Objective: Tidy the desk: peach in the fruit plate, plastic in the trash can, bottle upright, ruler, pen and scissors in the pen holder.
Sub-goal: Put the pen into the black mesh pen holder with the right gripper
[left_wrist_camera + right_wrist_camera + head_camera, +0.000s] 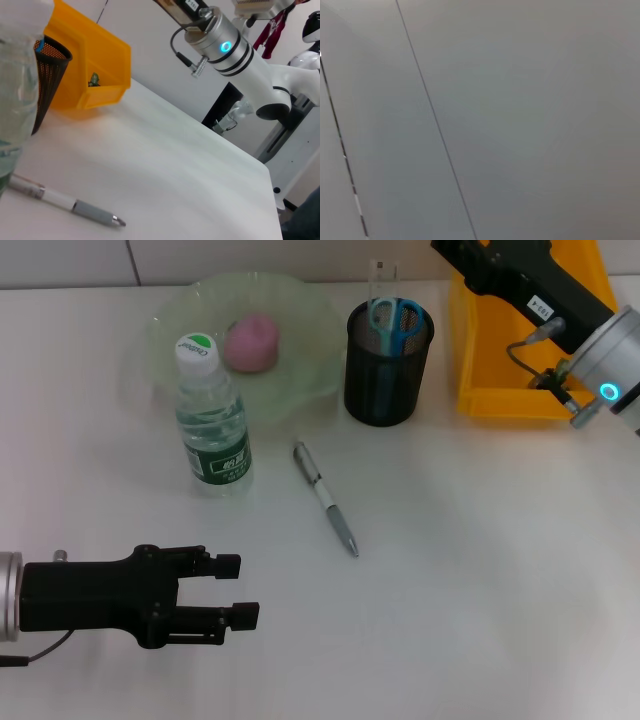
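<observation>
The pink peach point(251, 342) lies in the pale green fruit plate point(310, 370). Beside the plate the water bottle point(212, 425) stands upright with its cap on. The black mesh pen holder point(387, 370) holds the blue-handled scissors point(397, 320) and the clear ruler point(381, 278). The pen point(325, 498) lies flat on the table in front of the holder, also seen as pen point(65, 202) in the left wrist view. My left gripper point(243, 590) hovers open near the front left, empty, short of the pen. My right arm point(540, 300) reaches over the yellow bin point(500, 390); its gripper is out of view.
A small crumpled greenish scrap point(93, 79) lies inside the yellow bin point(95, 65). The bottle point(15, 100) and the pen holder point(47, 85) stand close to my left wrist camera. The right wrist view shows only a grey wall.
</observation>
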You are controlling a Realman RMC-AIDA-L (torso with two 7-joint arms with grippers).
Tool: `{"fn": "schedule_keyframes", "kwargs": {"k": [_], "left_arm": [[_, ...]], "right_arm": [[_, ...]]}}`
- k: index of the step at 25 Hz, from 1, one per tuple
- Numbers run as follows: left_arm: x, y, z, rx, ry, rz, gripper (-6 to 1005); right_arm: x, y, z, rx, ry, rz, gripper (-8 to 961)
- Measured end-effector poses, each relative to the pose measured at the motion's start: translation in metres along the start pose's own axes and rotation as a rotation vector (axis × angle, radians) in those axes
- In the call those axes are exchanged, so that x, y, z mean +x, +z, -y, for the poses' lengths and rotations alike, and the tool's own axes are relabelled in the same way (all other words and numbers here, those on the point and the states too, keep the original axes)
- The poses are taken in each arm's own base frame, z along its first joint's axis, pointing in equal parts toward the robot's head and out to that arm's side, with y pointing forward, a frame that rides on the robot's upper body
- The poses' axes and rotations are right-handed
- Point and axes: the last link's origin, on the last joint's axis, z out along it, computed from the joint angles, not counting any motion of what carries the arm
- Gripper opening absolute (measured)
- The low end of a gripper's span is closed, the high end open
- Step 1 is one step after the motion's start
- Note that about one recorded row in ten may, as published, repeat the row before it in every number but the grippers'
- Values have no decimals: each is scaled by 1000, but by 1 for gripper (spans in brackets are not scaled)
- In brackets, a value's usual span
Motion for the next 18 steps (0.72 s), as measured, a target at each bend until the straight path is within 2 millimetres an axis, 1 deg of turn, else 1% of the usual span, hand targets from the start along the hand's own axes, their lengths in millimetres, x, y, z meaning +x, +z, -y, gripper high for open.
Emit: {"fn": "schedule_keyframes", "kwargs": {"k": [3,4,5,8,9,10,13,14,15,18], "left_arm": [[0,0,0,0,-1,0,783],[0,0,0,0,-1,0,783],[-1,0,0,0,-1,0,783],[-1,0,-1,-1,-1,-1,782],[-1,0,-1,-1,-1,-1,782],[-1,0,-1,-1,-1,-1,782],[-1,0,0,1,-2,2,782],[-1,0,0,1,-2,3,782],[-1,0,0,1,-1,4,782],[-1,0,0,1,-1,4,782]], "right_arm": [[-3,-5,-3,-46,16,-16,560],[-7,-7,-6,-100,12,-55,560],[-7,-7,-6,-100,12,-55,561],[-14,-7,-10,-186,30,-151,561],[-21,-7,-13,-234,53,-227,561],[-21,-7,-13,-234,53,-227,561],[-33,-4,-20,-294,60,-367,561],[-41,-1,-28,-318,45,-494,561],[-41,-1,-28,-318,45,-494,561],[-52,8,-42,-308,14,-680,562]]}}
